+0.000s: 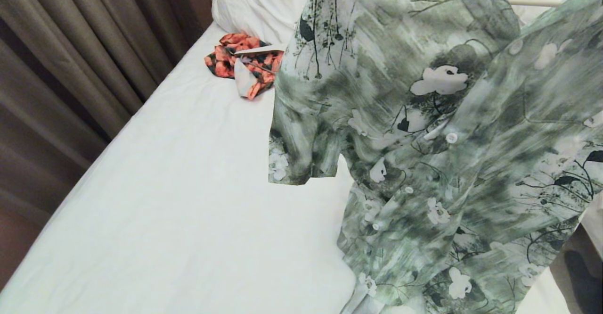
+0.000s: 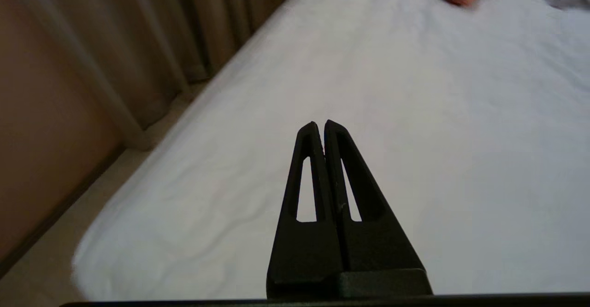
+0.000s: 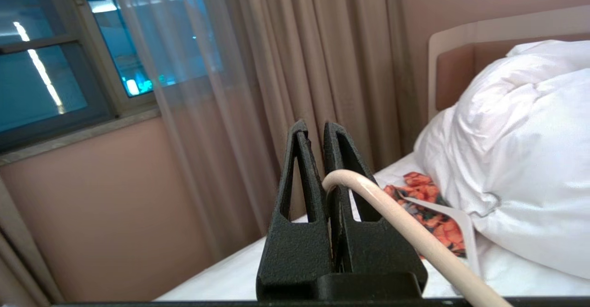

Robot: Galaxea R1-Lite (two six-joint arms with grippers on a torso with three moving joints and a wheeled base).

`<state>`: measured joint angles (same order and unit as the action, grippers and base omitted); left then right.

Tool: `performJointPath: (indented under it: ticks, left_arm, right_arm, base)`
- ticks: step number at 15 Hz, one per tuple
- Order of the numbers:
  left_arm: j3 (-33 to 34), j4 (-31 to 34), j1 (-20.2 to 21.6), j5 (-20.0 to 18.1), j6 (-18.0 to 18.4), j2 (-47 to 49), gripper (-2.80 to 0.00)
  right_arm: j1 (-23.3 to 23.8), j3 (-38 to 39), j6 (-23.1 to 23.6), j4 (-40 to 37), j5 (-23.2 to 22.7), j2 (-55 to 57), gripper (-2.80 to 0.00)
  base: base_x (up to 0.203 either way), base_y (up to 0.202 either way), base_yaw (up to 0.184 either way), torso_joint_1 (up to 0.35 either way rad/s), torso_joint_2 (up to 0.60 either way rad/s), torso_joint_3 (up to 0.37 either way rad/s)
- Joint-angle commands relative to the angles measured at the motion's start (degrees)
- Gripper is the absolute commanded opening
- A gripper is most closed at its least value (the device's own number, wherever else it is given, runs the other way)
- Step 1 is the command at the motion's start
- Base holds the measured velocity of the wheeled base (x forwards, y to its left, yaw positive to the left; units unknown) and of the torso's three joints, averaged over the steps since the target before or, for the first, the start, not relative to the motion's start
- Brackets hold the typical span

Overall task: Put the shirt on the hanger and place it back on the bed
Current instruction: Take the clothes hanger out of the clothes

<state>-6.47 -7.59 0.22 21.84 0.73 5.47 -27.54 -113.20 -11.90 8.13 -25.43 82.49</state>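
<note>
The green leafy shirt [image 1: 424, 139] hangs in the air over the right side of the bed [image 1: 188, 186], with its lower hem reaching down near the sheet. It fills the right of the head view and hides both arms there. My right gripper [image 3: 318, 129] is shut on the curved hook of the cream hanger [image 3: 415, 238], well above the bed; a cream bar [image 1: 537, 3] shows at the shirt's top. Over bare sheet [image 2: 415, 90] near the bed's left edge, my left gripper [image 2: 320, 125] is shut with nothing in it.
A small orange-and-black garment [image 1: 245, 61] with a white hanger [image 3: 461, 219] on it lies by the big pillow [image 1: 254, 3] at the head of the bed. Brown curtains [image 1: 70, 69] run along the bed's left side, with a strip of floor [image 2: 46, 261] between.
</note>
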Motion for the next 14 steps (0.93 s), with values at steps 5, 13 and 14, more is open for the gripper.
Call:
performJointPath:
  ticks: [5,13,14]
  left_arm:
    - [6.2,-0.01,-0.21,-13.74,0.51,-5.47,-2.8]
    - [6.39,7.41,-0.15,-20.07,-0.14,-5.47,-2.8]
    - [6.39,7.33,-0.22,-20.08,-0.2,-5.47,-2.8]
  right_arm:
    - [0.87,0.0,-0.06,-0.06,-0.23,-0.32,-2.8]
    - [0.87,0.0,-0.06,0.22,-1.19,-0.14,-2.8]
    - [0.91,0.0,-0.06,0.22,-1.2,-0.14,-2.8]
  base:
    - [0.0,0.0,0.0,0.0,0.0,0.0]
    - [0.0,0.0,0.0,0.0,0.0,0.0]
    - [0.0,0.0,0.0,0.0,0.0,0.0]
